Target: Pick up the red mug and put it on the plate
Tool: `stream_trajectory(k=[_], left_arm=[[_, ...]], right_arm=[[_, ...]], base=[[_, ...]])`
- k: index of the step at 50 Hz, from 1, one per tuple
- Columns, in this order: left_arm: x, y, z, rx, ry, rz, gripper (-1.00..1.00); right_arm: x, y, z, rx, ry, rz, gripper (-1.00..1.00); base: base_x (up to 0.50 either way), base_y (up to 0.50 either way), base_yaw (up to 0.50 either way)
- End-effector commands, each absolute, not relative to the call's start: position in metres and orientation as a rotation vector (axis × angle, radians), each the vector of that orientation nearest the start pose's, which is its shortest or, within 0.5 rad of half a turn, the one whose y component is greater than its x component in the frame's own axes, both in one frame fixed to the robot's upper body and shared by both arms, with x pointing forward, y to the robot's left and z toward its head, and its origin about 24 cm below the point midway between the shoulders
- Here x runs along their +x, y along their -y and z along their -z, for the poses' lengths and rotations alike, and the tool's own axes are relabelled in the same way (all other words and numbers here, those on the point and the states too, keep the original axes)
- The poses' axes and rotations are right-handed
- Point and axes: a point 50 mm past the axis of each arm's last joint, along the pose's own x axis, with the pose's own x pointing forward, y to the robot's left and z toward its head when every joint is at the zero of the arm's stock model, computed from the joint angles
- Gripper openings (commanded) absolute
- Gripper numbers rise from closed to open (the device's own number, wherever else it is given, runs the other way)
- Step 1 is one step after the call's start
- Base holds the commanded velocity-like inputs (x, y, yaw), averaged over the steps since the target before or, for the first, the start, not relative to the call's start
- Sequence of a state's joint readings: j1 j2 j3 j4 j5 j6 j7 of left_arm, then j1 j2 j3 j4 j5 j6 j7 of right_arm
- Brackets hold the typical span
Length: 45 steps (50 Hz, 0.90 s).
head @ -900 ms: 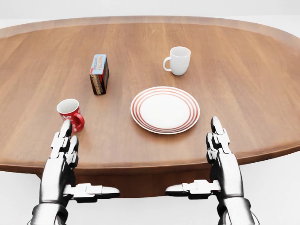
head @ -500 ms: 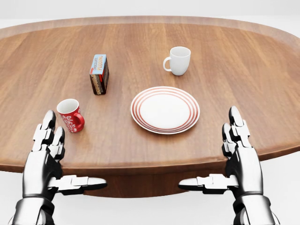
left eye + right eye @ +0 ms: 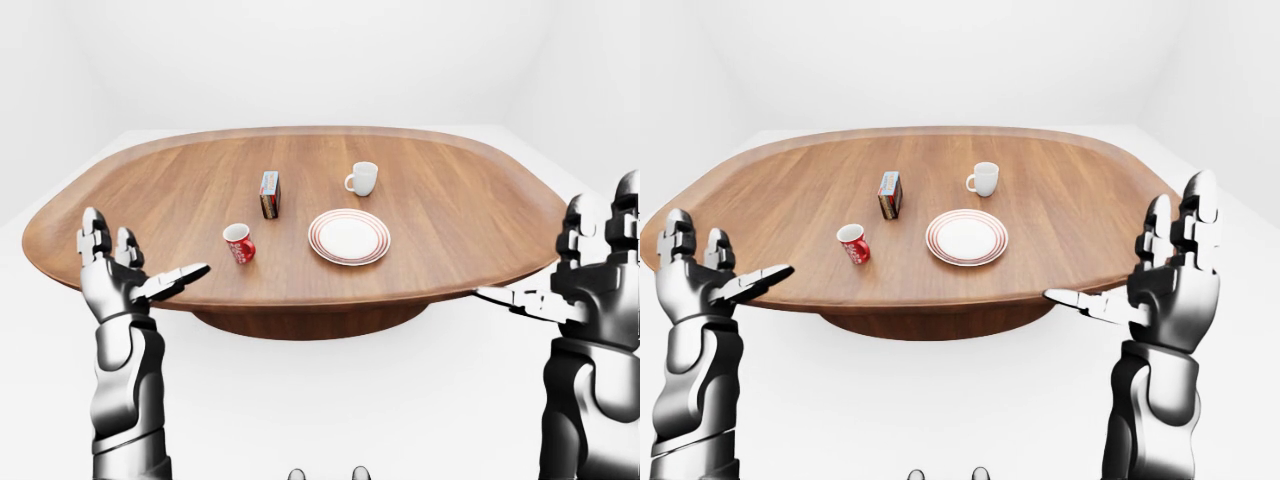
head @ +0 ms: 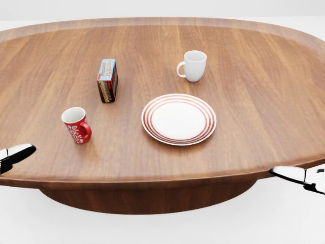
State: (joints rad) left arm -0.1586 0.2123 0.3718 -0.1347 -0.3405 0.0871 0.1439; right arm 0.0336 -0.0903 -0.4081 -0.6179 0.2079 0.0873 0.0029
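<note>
Left hand [image 3: 118,277], fingers spread and empty, should swing inward to the red mug [image 4: 76,124], closing round its body opposite the handle, upright

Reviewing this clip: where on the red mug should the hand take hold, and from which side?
Judging by its pose, grip the red mug around its body from the head view's left. It stands upright, its handle points right toward the plate, and the open left hand is on the other side. The box stands well clear.
</note>
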Motion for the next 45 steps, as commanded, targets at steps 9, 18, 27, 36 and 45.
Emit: stream_trajectory(k=[9,18,27,36,45], left_arm=[[0.2542,-0.2963,-0.1382,-0.247,0.338,-0.573,1.00],[0.2556,-0.2947,-0.1363,-0.243,0.333,-0.568,1.00],[0.2533,-0.2951,-0.1381,-0.236,0.338,-0.578,1.00],[0.2550,-0.2958,-0.1355,-0.236,0.338,-0.578,1.00],[0.2544,-0.2958,-0.1358,-0.237,0.338,-0.578,1.00]], right_arm=[[0.1851,0.2518,-0.1900,0.001,0.626,0.357,1.00],[0.1861,0.2488,-0.1920,-0.002,0.634,0.332,1.00],[0.1866,0.2464,-0.1893,-0.004,0.621,0.304,1.00],[0.1869,0.2463,-0.1892,-0.006,0.621,0.302,1.00],[0.1871,0.2463,-0.1896,-0.006,0.622,0.301,1.00]], base=[[0.00,0.00,0.00],[0.11,0.00,0.00],[0.35,0.00,0.00],[0.50,0.00,0.00],[0.50,0.00,0.00]])
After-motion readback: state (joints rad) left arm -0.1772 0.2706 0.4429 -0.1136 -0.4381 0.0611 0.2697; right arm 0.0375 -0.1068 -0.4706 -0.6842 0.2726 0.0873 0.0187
